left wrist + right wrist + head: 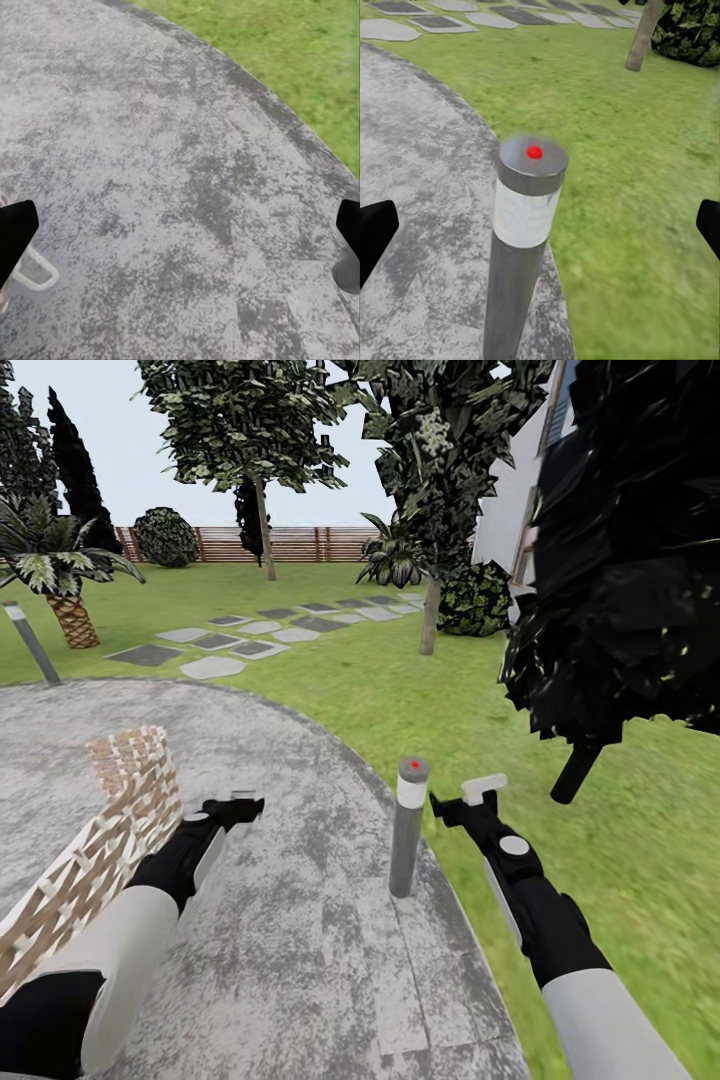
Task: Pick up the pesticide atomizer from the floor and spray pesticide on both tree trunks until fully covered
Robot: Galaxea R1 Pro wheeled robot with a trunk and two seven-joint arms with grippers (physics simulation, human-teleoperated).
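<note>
The pesticide atomizer is out of view. Two trees with pale trunks stand on the grass floor [400, 690]: the nearer tree trunk [430, 616] rises ahead and right, also seen in the right wrist view [643, 37], and the farther tree trunk [266, 535] stands near the fence. My left gripper [238, 806] hangs open over grey paving, its fingers [15, 232] spread wide with nothing between them. My right gripper [470, 796] is open too, fingers [709, 225] wide apart, just right of a short post.
A grey bollard light [407, 826] with a red dot stands at the paving's edge between my arms. A wicker chair [110, 840] sits at my left. A near-black conifer [620, 560] looms close on the right. Stepping stones [230, 645], a palm [70, 610] and a fence [300, 544] lie ahead.
</note>
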